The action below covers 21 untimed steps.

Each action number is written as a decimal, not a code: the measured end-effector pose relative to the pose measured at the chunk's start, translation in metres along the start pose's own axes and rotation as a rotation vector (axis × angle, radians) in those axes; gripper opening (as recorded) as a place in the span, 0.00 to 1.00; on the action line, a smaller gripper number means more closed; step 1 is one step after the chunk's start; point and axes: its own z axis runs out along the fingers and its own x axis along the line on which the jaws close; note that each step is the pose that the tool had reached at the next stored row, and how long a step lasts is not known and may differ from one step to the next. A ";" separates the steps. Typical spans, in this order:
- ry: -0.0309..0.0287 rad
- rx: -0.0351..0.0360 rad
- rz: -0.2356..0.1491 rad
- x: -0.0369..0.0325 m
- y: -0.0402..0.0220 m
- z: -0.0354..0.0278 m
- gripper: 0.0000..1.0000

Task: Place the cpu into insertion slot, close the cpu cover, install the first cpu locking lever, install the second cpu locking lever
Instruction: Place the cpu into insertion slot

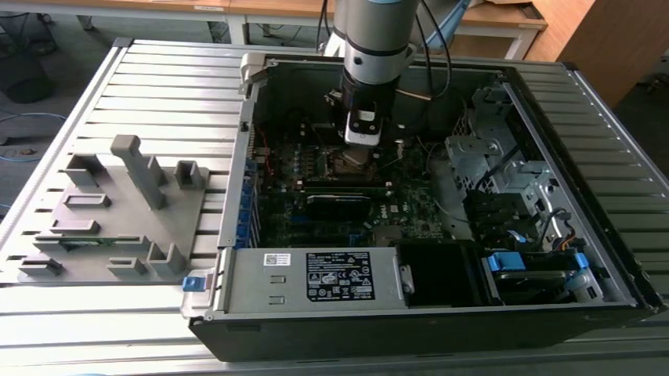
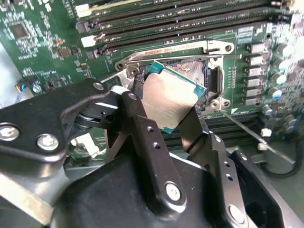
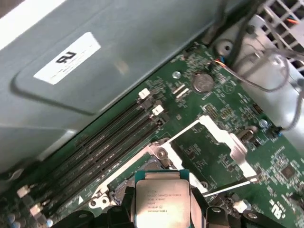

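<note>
Slatted grey table (image 1: 157, 86) carries an open computer case (image 1: 418, 337); inside, the gripper (image 2: 168, 116) is clamped on the cpu (image 2: 168, 95), gripping its opposite edges, directly over the insertion slot (image 2: 197, 69), whose cpu cover (image 3: 237, 147) is open.

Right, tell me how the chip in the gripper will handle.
Thin, flat and pinched by its edges in the gripper, the chip is probably stiff and light. Its metal top looks smooth, so it may slip if the grip loosens. It looks tilted over the socket, so pushed down like that it could jam.
</note>
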 end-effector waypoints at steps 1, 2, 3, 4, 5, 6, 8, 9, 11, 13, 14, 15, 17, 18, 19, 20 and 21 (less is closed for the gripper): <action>-0.0013 -0.0002 0.017 0.0000 0.0000 0.0000 0.54; -0.0027 -0.0004 0.032 0.0000 0.0000 0.0000 0.54; -0.0039 -0.0005 0.046 0.0000 0.0000 0.0000 0.54; -0.0047 -0.0006 0.056 0.0000 0.0000 0.0000 0.54; -0.0052 -0.0005 0.061 0.0000 0.0000 0.0000 0.54; -0.0057 -0.0005 0.066 0.0000 0.0000 0.0000 0.54; -0.0070 -0.0007 0.081 0.0000 0.0000 0.0000 0.54; -0.0078 -0.0007 0.089 0.0000 0.0000 0.0000 0.54; -0.0091 -0.0006 0.102 0.0000 0.0000 0.0000 0.54; -0.0101 -0.0006 0.113 0.0000 0.0001 -0.0003 0.54; -0.0104 -0.0005 0.116 0.0000 0.0001 -0.0007 0.54; -0.0106 -0.0008 0.120 0.0000 0.0002 -0.0013 0.54; -0.0111 -0.0009 0.125 0.0000 0.0002 -0.0025 0.54; -0.0113 -0.0010 0.128 0.0000 0.0003 -0.0031 0.54; -0.0116 -0.0010 0.131 0.0001 0.0004 -0.0039 0.54; -0.0118 -0.0010 0.134 0.0001 0.0004 -0.0047 0.54; -0.0120 -0.0011 0.136 0.0001 0.0005 -0.0057 0.54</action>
